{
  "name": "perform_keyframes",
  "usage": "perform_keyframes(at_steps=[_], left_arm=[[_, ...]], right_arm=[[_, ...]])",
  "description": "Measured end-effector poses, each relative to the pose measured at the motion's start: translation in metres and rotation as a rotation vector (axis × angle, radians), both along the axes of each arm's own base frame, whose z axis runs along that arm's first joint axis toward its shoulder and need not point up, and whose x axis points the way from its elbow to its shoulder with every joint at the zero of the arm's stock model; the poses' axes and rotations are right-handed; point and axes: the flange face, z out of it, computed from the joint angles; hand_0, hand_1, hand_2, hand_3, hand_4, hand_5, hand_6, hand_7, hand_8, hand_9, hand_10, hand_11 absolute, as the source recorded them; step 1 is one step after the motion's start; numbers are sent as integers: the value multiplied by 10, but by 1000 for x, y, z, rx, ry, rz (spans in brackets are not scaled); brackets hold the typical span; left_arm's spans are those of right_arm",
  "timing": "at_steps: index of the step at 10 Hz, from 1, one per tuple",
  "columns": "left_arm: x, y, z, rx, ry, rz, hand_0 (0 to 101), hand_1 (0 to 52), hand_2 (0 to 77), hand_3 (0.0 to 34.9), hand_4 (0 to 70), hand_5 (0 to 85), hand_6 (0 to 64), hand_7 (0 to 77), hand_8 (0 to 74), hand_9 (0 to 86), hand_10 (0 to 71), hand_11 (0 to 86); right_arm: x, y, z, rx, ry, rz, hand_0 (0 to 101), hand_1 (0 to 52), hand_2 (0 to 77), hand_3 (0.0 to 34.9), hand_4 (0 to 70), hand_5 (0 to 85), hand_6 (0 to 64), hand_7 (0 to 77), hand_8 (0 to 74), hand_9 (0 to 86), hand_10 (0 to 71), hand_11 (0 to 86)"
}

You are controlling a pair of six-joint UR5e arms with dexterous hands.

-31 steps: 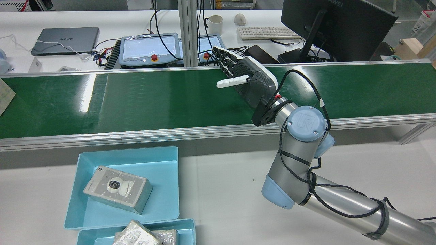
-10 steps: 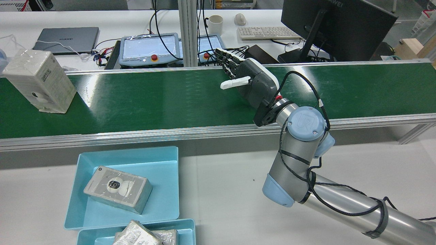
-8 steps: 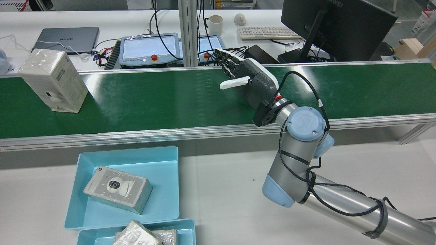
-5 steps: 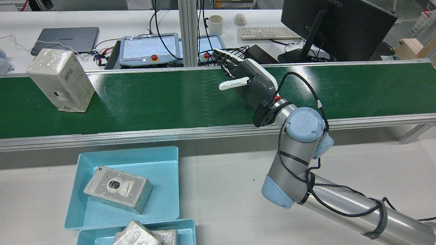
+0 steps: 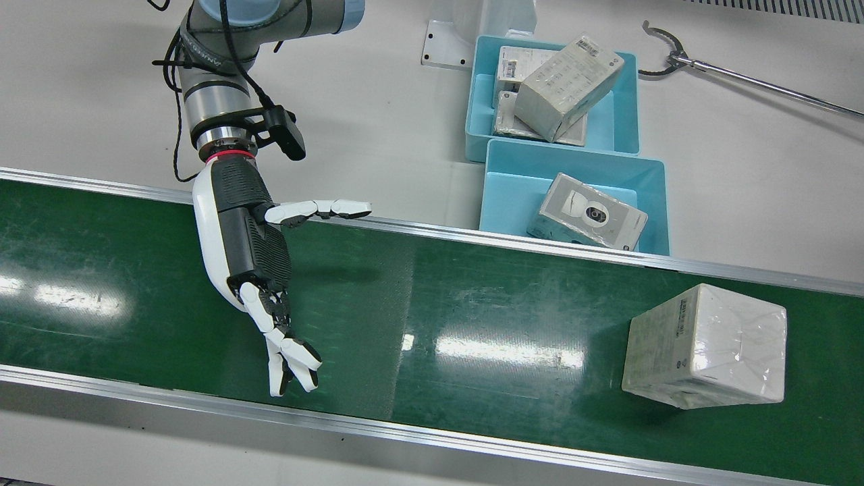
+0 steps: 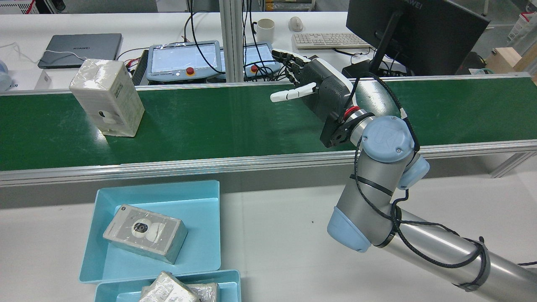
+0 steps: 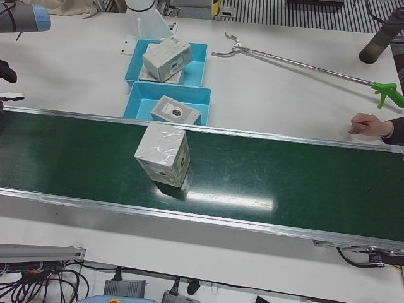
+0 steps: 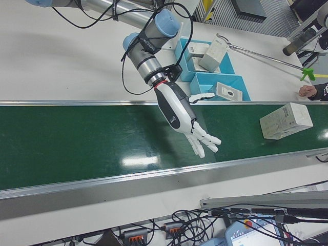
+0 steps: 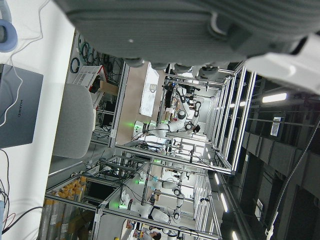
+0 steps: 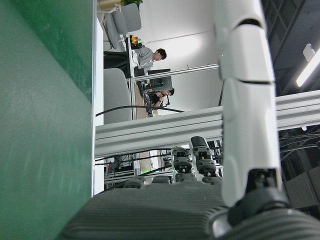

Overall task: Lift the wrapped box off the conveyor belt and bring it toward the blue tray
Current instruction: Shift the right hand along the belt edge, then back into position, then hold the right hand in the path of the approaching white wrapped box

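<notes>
The conveyor belt (image 6: 235,121) carries the wrapped box (image 6: 107,102) upright, well apart from our right hand (image 6: 312,90) — fingers (image 5: 287,351) spread, holding nothing. We risk toppling the tall box with a mistimed closure, or losing grip on its film wrap before the blue tray (image 6: 205,235).

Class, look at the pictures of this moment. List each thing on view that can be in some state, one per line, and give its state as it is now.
Wrapped box: upright on the belt, untouched.
Right hand: open, fingers spread, over the belt, holding nothing.
Left hand: only its own camera shows it, too close to tell.
Conveyor belt: carries one box.
Near blue tray: holds one box lying flat.
Far blue tray: holds stacked boxes.
Grabber stick: lying on the table.
</notes>
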Motion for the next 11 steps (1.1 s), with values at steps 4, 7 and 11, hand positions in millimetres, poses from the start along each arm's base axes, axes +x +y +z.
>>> perform_keyframes(at_steps=[4,7,11], left_arm=[[0,0,0,0,0,0,0,0,11,0,0,11,5,5,5,5,5,5],[0,0,0,0,0,0,0,0,11,0,0,11,5,5,5,5,5,5],[0,0,0,0,0,0,0,0,5,0,0,11,5,5,5,5,5,5]], right_arm=[[-22,5,-4,29,-12,-22,499,175,98,3,71,125,16,16,0,11,0,11],[-30,0,1,45,-28,-27,492,158,65,2,33,109,16,16,0,11,0,11],[-35,0,7,40,-21,-33,492,158,65,3,71,120,16,16,0,11,0,11]])
